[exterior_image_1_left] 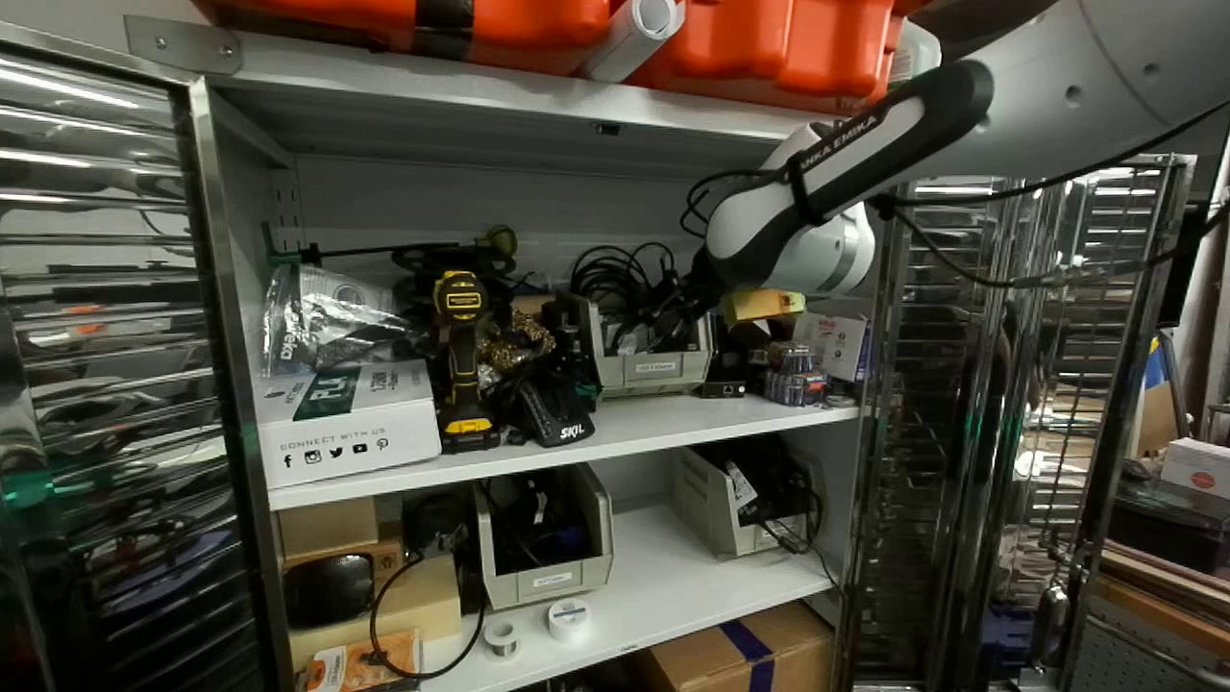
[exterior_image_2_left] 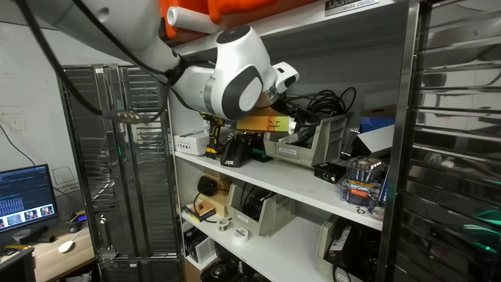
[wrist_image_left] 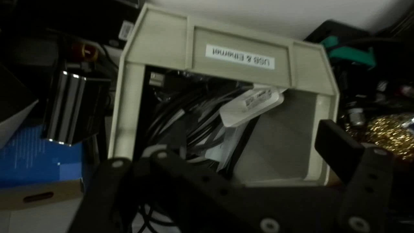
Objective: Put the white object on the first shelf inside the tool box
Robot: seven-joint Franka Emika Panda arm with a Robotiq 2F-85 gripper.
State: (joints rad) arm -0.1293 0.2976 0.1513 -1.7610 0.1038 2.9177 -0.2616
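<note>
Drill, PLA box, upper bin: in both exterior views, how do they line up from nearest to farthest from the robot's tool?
1. Upper bin, right of the other two.
2. Drill, left of the bin.
3. PLA box, farthest left.

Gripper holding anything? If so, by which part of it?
Nothing held: the black two-finger gripper is open, and the white round-cornered plastic block lies ungripped in the beige plastic bin.

White object (wrist_image_left: pixel 252 106), beige bin (wrist_image_left: pixel 129 106), black pincer (wrist_image_left: pixel 260 139), pale grey shelf (exterior_image_1_left: pixel 673 415), yellow-black drill (exterior_image_1_left: pixel 461 356), green-banded white box (exterior_image_1_left: pixel 356 428)
</note>
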